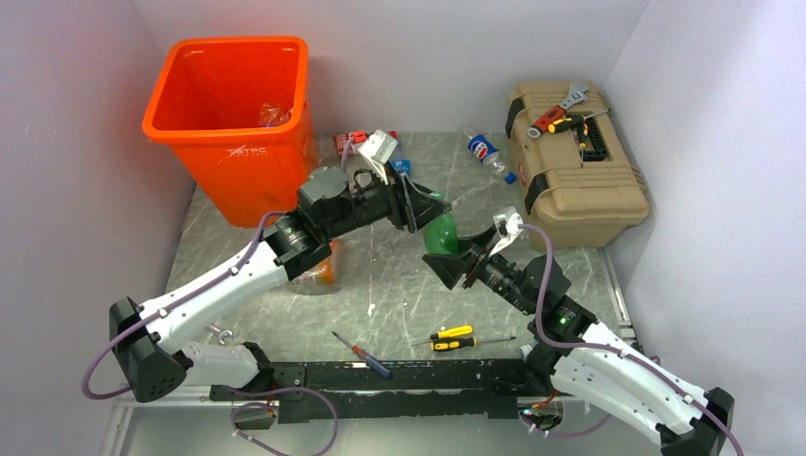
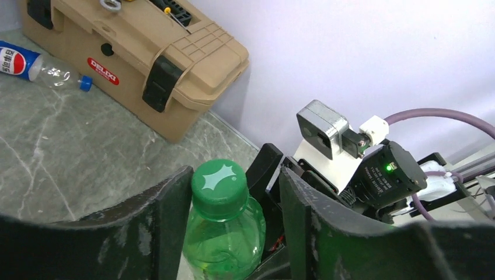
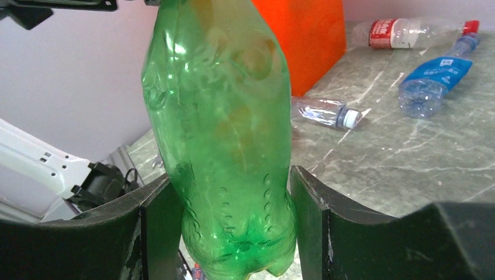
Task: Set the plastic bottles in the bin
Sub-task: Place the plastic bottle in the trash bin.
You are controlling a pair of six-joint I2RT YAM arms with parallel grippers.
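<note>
While right gripper [image 3: 225, 198] clamped green bottle [image 1: 442, 236] by its base mid-frame, left gripper [image 2: 233, 192] jaws sat open round the cap; bin [image 1: 228, 161] upper left held one bottle [image 1: 274, 114], loose bottles [image 1: 487, 152] lay on table [image 1: 399, 285]

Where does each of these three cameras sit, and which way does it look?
Top external: above and behind, looking down on the table; left arm and right arm show, orange bin and toolbox beyond.
Left wrist: on the left arm, looking past its fingers at the green bottle's cap; the right wrist camera beyond.
Right wrist: on the right arm, looking past its fingers at that bottle's base.
Shared: the green bottle.
</note>
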